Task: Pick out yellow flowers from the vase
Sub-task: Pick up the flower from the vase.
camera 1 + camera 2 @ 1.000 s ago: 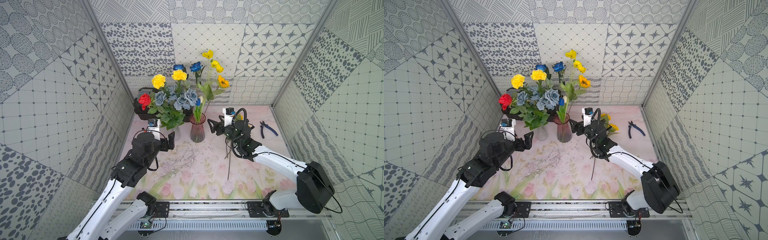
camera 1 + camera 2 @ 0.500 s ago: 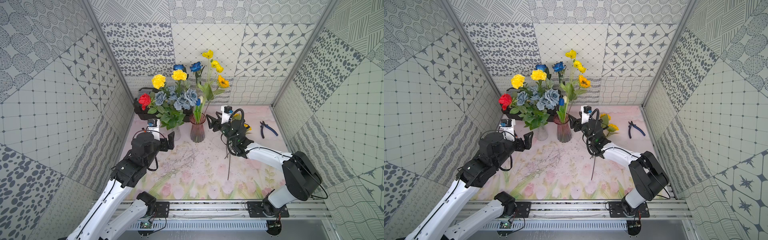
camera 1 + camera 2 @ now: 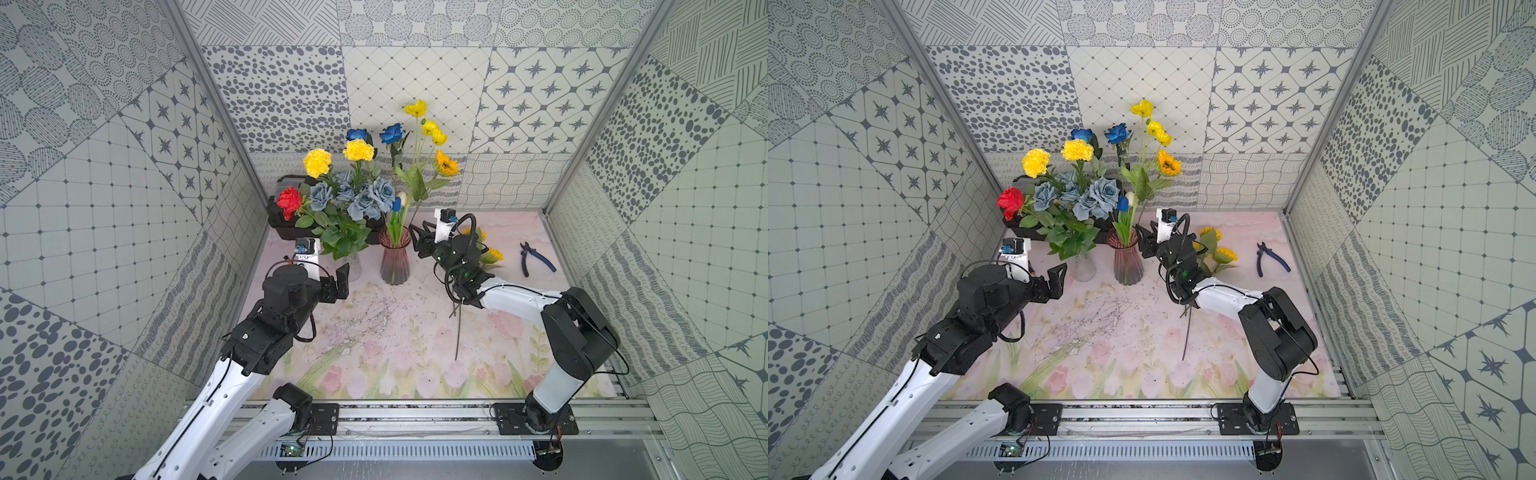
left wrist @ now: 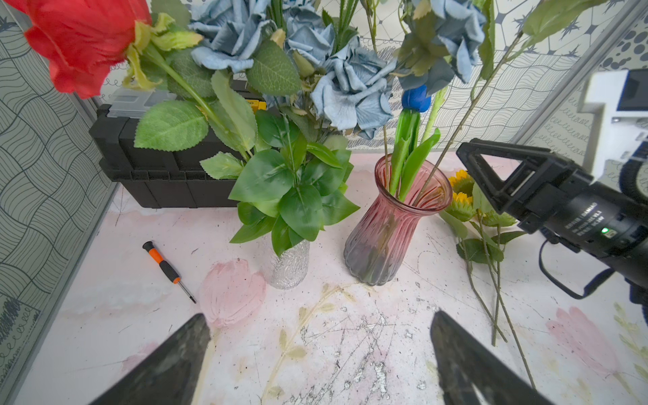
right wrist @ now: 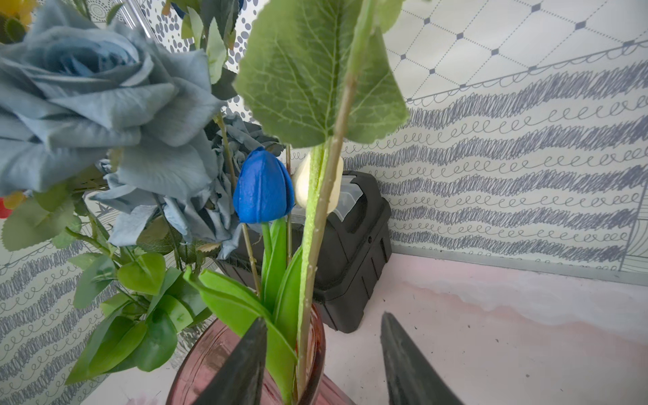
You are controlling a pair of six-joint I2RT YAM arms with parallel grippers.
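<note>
A pink glass vase [image 3: 395, 259] holds tall yellow flowers: poppies [image 3: 415, 109] and a sunflower [image 3: 447, 163], plus a blue tulip [image 5: 263, 189]. Two yellow carnations [image 3: 316, 163] rise from the bunch in the clear vase [image 4: 289, 263] beside it. My right gripper [image 5: 322, 321] is open at the pink vase's rim [image 5: 210, 361], its jaws on either side of a pale green stem [image 5: 310, 266] with a broad leaf, not touching it. Picked sunflowers [image 3: 492, 254] lie on the table behind that arm. My left gripper [image 4: 319, 315] hangs open and empty in front of the clear vase.
A black toolbox [image 3: 291, 216] stands at the back left behind the vases. Blue-handled pliers [image 3: 534, 259] lie at the back right, and a small orange screwdriver [image 4: 166, 270] lies left of the clear vase. Grey-blue roses [image 4: 350, 87] and a red flower [image 3: 289, 198] crowd the clear vase.
My right gripper has moved in towards the pink vase and its jaws have narrowed around the stem. The left arm has not moved.
</note>
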